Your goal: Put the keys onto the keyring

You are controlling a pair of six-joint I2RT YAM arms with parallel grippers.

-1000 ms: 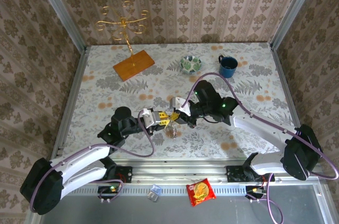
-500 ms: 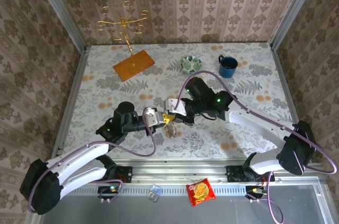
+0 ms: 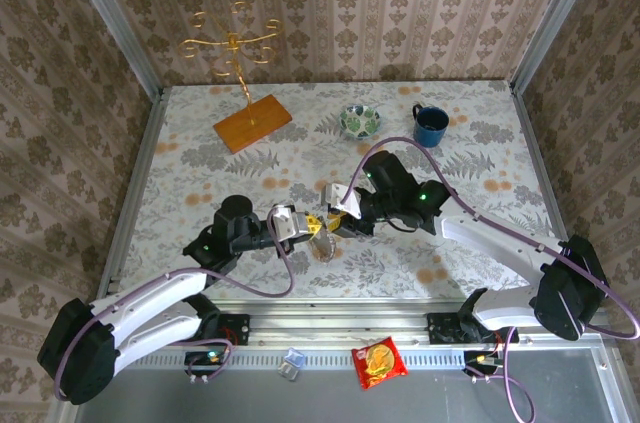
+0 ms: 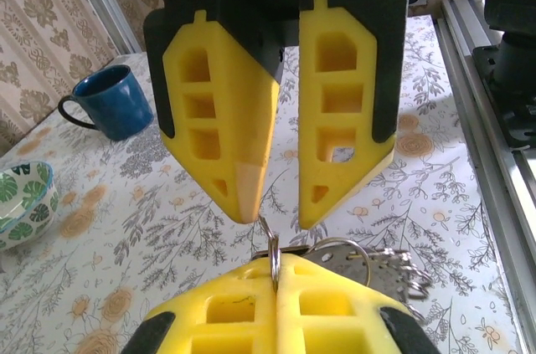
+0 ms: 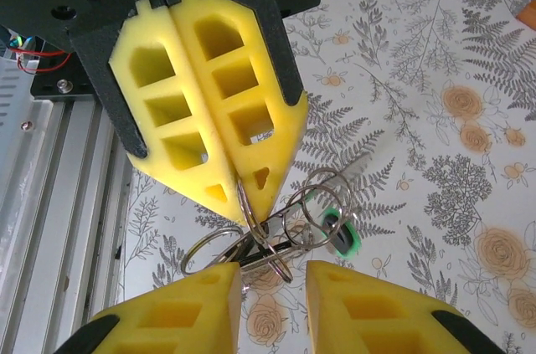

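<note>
Left gripper (image 5: 244,207) pinches the keyring (image 4: 273,247), right gripper (image 4: 276,222) gaping; we judge it light, stiff, slippery, best nipped across the wire

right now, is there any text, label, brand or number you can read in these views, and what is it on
No text is readable.
The red snack packet in front of the table has a printed front, but it is too small and blurred to read.
The blue mug shows no lettering on the side that faces the cameras.
</note>
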